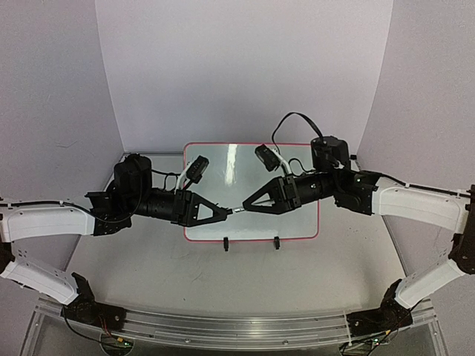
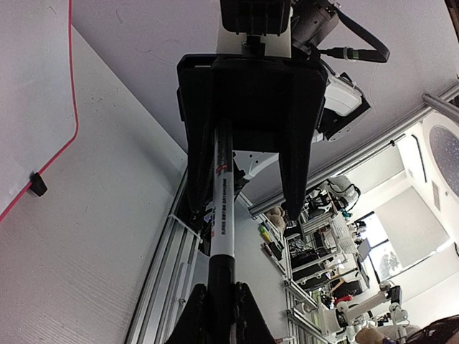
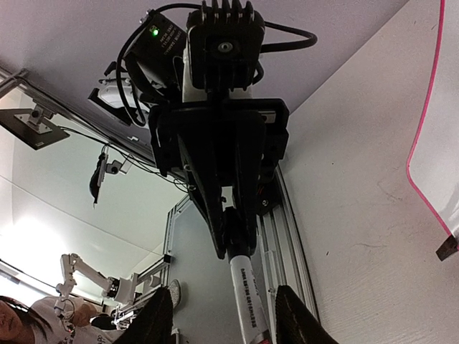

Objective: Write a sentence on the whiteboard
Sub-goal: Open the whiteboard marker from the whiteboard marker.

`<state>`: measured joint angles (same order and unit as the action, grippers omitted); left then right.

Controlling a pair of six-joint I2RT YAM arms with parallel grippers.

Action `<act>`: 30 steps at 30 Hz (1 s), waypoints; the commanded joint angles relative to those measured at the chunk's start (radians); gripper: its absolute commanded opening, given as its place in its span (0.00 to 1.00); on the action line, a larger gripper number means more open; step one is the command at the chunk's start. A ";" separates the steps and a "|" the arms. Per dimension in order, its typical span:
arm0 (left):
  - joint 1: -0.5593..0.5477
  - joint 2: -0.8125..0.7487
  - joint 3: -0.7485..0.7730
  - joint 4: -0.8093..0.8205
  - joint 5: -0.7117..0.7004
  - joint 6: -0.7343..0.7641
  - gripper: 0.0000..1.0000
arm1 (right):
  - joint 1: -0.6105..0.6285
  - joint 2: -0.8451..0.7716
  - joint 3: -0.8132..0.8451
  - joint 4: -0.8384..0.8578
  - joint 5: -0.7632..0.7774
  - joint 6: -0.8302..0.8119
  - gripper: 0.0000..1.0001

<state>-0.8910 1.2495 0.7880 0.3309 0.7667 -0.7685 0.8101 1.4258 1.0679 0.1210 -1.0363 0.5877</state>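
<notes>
The whiteboard, glossy white with a red-pink frame and two black clip feet, lies mid-table. I can make out no sentence on it. A marker with a white barrel and a black end hangs just above the board's front edge, between both grippers. My left gripper is shut on the marker's black end. My right gripper is open, its fingers straddling the white barrel without touching it. The board's corner shows in the left wrist view and in the right wrist view.
Grey table surface surrounds the board. An aluminium rail runs along the near edge with both arm bases. White backdrop walls stand behind and at the sides. A clip foot sticks out from the board's front edge.
</notes>
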 commanded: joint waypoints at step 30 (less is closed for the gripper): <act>0.072 -0.183 -0.023 -0.094 -0.018 0.052 0.00 | -0.181 -0.118 -0.040 0.025 -0.067 -0.023 0.00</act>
<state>-0.8761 1.1660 0.7784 0.2810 0.7612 -0.7429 0.7712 1.4067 1.0634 0.1410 -1.0645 0.5755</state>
